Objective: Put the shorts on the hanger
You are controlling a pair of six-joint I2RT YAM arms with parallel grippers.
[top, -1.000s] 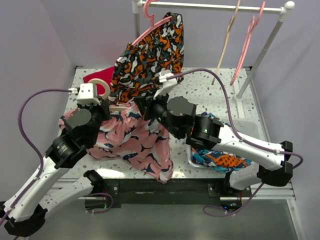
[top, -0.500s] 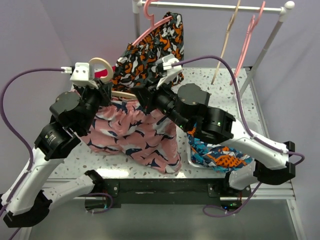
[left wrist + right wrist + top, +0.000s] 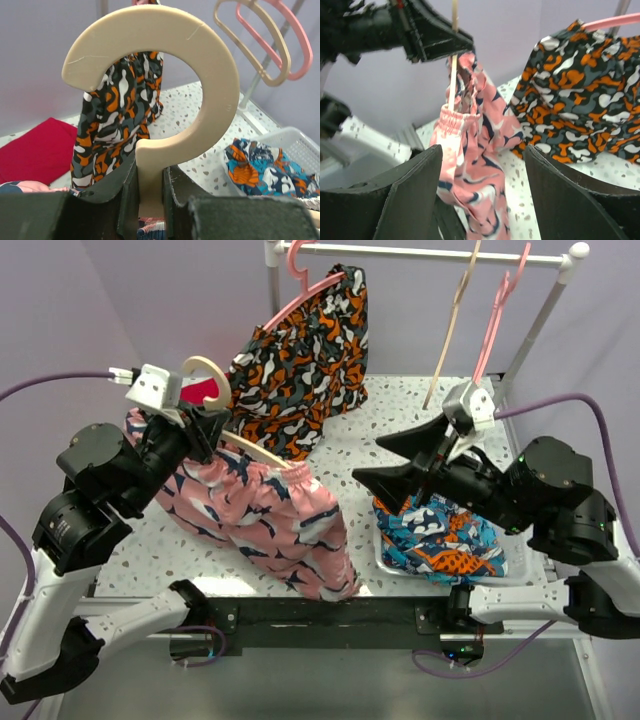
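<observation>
I am watching the left pincer [image 3: 195, 425] pinching the hanger [image 3: 205, 375] by its neck, just under the curled hook, which is standing up above the fingers. The hanger's long axis is running from that grip down and to the right, tilted. The shorts [image 3: 270, 520] are hanging from it by the gathered waistband, and the legs are drooping toward the near edge of the surface [image 3: 400, 415]. I cannot tell whether the hem is touching it.

The right pincer [image 3: 366, 459] is standing spread and gripping nothing. It is hovering over the basket [image 3: 383, 558] of blue-orange cloth [image 3: 450, 540]. The shorts lie to its left, apart from it, with its open fingers pointing at them.

I am judging the threading done. The rail [image 3: 430, 253] is lying above and beyond the hook, off to the right, past the orange-black garment [image 3: 300, 350]. The left arm is the nearer one, and it alone is carrying the load.
</observation>
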